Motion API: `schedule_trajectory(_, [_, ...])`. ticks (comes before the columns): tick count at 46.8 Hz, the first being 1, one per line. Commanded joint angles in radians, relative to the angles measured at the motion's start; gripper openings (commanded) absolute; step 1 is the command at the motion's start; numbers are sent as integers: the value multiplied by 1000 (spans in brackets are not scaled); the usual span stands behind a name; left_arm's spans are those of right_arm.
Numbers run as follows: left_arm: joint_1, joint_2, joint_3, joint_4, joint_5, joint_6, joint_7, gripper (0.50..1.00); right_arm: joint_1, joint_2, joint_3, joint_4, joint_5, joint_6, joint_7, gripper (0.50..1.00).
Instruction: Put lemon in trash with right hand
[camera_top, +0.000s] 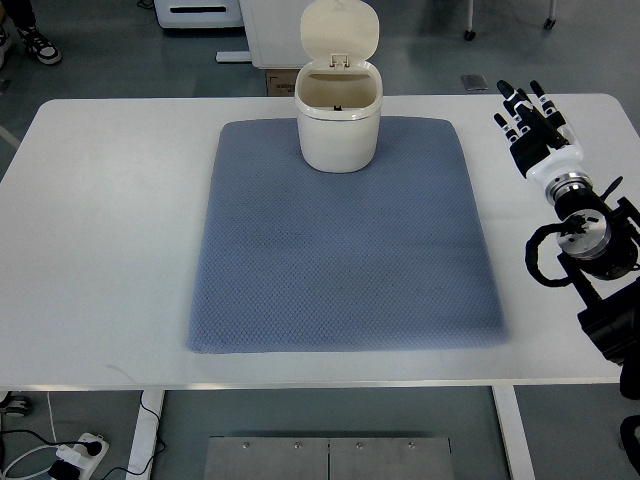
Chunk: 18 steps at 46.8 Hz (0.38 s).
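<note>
The landmark for all positions below is the trash bin, a cream container standing upright at the far edge of the blue mat, lid hinged up and mouth open.

**Hand state.** The right hand lies over the bare white table, to the right of the bin and clear of the mat's right edge. Its fingers are extended and relaxed, pointing away from the robot. It holds nothing. The left hand does not show in the top view.

**Task object.** No lemon is visible anywhere: not on the mat, not on the table, not in the hand. The visible part of the bin interior shows only its pale inner wall; whether the lemon lies at the bottom cannot be determined.

**Hazards.**
- With no lemon in view, a reach-and-grasp motion has no target. Closing the fingers on empty mat would probably bunch the fabric and drag the bin with it.
- The bin is light-looking and stands free. A sideways sweep of the right hand toward it could tip it or knock the raised lid shut.
- If the lemon is already inside, any further motion toward the bin is unnecessary and only adds collision risk.

**Inventory.**
- Trash bin: one.
- Mat: one.
- Table: one.
- Robot hands in view: one.
- Lemons in view: zero.
</note>
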Motion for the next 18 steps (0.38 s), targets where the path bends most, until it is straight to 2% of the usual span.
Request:
schedule_trajectory(1, [-1,0,0,0,0,0,0,1000,-21,12,31,29,0,0,13,1000])
schedule_trajectory(12, [-1,0,0,0,0,0,0,1000,-73,25,54,49,0,0,95,1000])
schedule_trajectory(18, [0,0,0,0,0,0,0,1000,-101,43,80,86,0,0,114,1000])
